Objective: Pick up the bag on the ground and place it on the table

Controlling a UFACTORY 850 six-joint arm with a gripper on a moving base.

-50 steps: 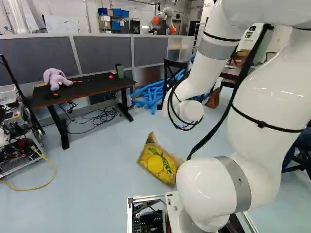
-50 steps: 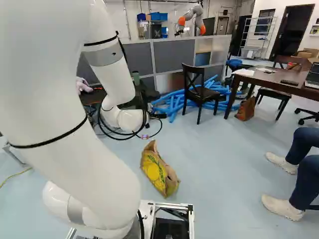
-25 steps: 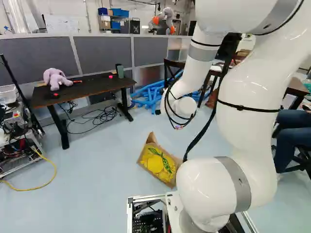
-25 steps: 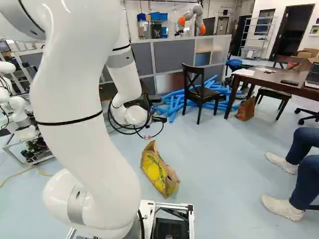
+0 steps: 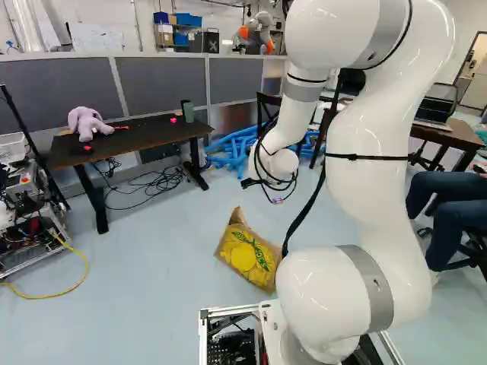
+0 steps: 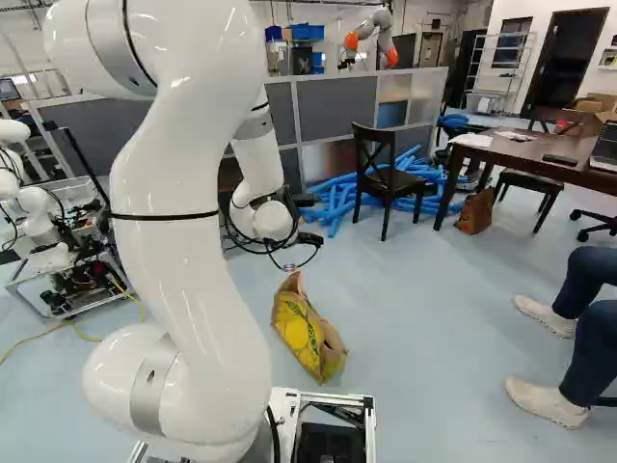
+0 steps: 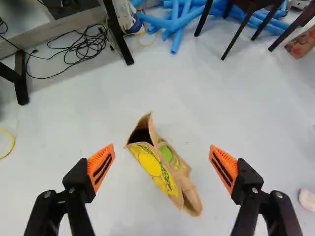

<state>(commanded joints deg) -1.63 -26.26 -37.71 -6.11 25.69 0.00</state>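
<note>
Bag (image 7: 156, 169) sits on the floor (image 7: 246, 108), apart from the fingers (image 7: 101, 167), which stand spread wide.

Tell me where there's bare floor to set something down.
Bare floor shows between the yellow cable and the bag, and between the bag and the black chair. Cables crowd the floor under the black table, blue tubes behind that chair.

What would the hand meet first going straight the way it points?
Probably the bag on the floor: in the wrist view it shows ahead, between the open fingers of the hand. Depth is unclear, so it may only catch an edge.
</note>
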